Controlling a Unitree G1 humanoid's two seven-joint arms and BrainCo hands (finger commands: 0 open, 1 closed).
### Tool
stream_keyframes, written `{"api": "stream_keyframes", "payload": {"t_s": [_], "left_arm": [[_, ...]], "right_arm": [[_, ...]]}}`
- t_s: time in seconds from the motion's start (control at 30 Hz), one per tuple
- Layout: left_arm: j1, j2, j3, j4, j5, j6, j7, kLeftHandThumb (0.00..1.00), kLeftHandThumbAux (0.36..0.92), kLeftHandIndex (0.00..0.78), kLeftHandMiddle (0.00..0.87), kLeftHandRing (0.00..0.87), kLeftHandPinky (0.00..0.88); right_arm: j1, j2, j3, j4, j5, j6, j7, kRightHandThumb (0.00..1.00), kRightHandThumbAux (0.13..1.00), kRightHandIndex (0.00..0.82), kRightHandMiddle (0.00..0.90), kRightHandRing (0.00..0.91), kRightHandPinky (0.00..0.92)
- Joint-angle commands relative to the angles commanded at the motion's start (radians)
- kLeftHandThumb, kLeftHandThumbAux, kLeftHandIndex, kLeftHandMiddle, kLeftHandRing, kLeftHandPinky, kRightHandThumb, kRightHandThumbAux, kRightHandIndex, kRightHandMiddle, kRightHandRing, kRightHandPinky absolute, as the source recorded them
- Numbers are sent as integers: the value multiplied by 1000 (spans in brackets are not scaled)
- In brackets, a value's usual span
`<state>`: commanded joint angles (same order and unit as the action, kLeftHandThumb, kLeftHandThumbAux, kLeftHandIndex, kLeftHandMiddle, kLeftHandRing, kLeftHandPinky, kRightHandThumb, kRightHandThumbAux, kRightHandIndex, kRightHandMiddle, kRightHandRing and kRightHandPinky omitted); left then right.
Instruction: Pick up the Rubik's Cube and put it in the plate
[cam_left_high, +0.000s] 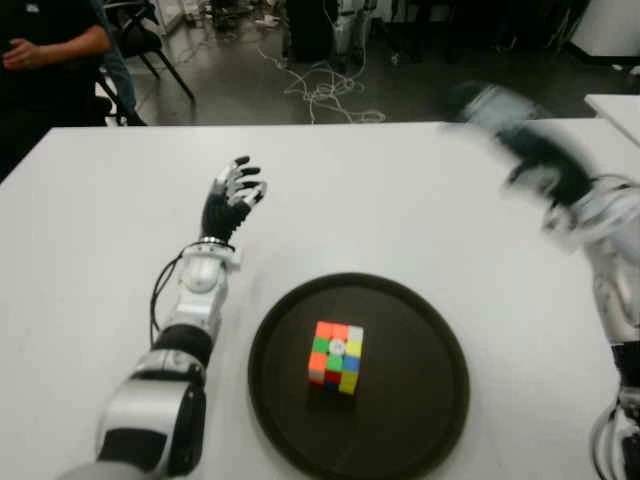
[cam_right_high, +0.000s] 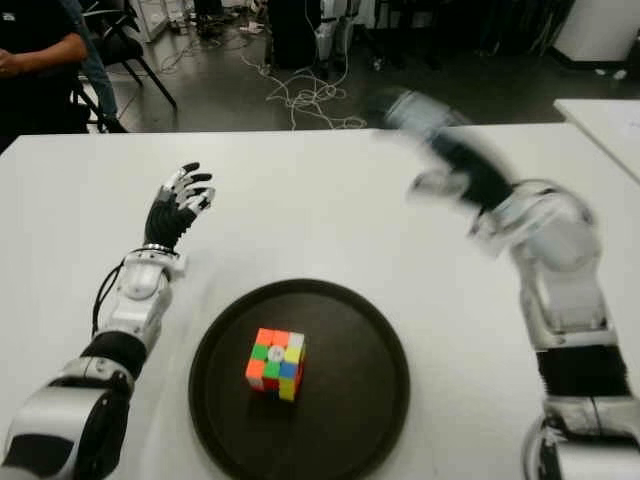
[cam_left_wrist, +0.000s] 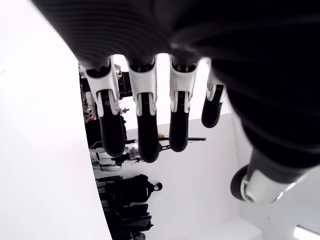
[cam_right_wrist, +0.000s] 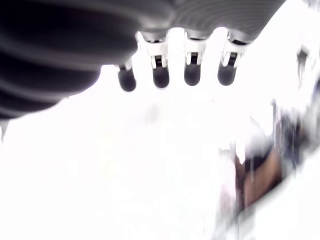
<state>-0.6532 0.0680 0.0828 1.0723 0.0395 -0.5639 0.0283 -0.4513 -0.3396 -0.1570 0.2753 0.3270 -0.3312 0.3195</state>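
Observation:
The Rubik's Cube (cam_left_high: 336, 356) sits inside the round dark plate (cam_left_high: 420, 330) near the table's front, slightly left of the plate's middle. My right hand (cam_left_high: 520, 135) is raised over the table at the back right, well away from the cube, its fingers (cam_right_wrist: 192, 75) stretched out and holding nothing. My left hand (cam_left_high: 232, 200) shows to the left of the plate, fingers (cam_left_wrist: 145, 135) spread and empty.
The white table (cam_left_high: 380, 200) stretches around the plate. A second white table's corner (cam_left_high: 615, 105) is at the far right. A seated person (cam_left_high: 50, 50) and chairs are beyond the far left edge. Cables (cam_left_high: 320, 85) lie on the floor behind.

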Motion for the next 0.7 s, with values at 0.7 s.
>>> {"api": "stream_keyframes", "payload": {"t_s": [0.7], "left_arm": [[1, -1, 1, 12, -3, -9, -24, 118, 600, 172, 253, 273, 299]], "right_arm": [[-23, 163, 49, 520, -350, -39, -409, 2, 778, 210, 275, 256, 222]]}}
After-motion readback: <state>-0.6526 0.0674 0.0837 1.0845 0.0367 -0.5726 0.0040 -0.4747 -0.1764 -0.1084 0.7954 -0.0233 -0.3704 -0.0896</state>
